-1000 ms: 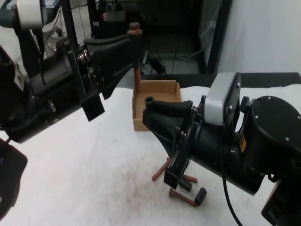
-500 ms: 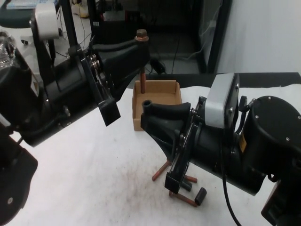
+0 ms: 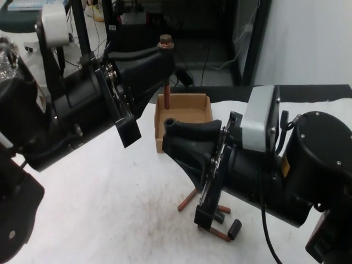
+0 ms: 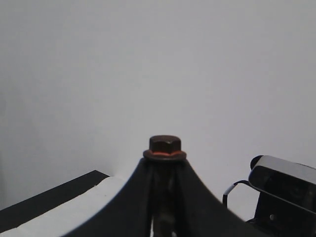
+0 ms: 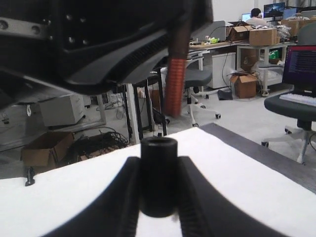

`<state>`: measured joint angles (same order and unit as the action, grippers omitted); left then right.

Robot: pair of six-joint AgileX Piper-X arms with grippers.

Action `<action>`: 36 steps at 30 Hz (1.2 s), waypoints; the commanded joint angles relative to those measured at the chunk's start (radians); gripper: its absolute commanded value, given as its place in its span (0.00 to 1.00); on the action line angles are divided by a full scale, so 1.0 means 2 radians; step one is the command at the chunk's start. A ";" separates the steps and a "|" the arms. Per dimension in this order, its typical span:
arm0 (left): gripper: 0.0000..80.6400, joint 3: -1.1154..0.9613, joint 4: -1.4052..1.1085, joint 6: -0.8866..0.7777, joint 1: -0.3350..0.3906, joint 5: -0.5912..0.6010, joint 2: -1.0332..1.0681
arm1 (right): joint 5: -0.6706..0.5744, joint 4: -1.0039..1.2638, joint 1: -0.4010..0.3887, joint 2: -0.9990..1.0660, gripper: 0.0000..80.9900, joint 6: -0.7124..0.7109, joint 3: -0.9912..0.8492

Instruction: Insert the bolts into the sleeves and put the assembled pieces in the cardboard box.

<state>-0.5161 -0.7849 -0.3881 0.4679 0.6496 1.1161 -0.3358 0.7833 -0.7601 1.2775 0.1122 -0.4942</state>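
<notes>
My left gripper (image 3: 164, 50) is shut on a copper bolt (image 3: 165, 77), held upright with its hex head (image 4: 165, 147) above the fingers and its threaded shank (image 5: 174, 84) hanging down. My right gripper (image 3: 171, 127) is shut on a black sleeve (image 5: 158, 175), held upright with its open end up, below and just beside the bolt's tip. The cardboard box (image 3: 181, 118) stands on the white bench behind both grippers. More copper bolts (image 3: 187, 199) and black sleeves (image 3: 235, 229) lie on the bench under the right arm.
The white bench cover (image 3: 99, 209) lies bare to the left of the loose parts. A black stand and frames (image 3: 82, 27) rise behind the left arm. The bench's dark far edge (image 3: 308, 91) runs at the back right.
The left gripper has carried the bolt right and slightly down toward the sleeve. The right gripper with the sleeve has shifted a little left.
</notes>
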 commanded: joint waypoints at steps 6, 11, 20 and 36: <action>0.00 -0.006 0.009 0.000 0.002 0.002 0.002 | 0.001 0.011 0.002 -0.004 0.01 -0.005 -0.003; 0.00 -0.006 0.009 0.000 0.005 0.024 0.002 | 0.001 0.011 0.002 -0.004 0.01 -0.005 -0.003; 0.00 -0.006 0.009 0.002 0.027 0.016 0.002 | 0.001 -0.029 0.002 -0.004 0.01 -0.005 -0.003; 0.00 -0.006 0.009 0.014 0.025 -0.002 0.002 | 0.024 0.013 0.003 -0.004 0.01 -0.005 -0.003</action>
<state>-0.5161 -0.7574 -0.3630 0.5183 0.6504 1.1218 -0.2974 0.7612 -0.7585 1.2775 0.1057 -0.4942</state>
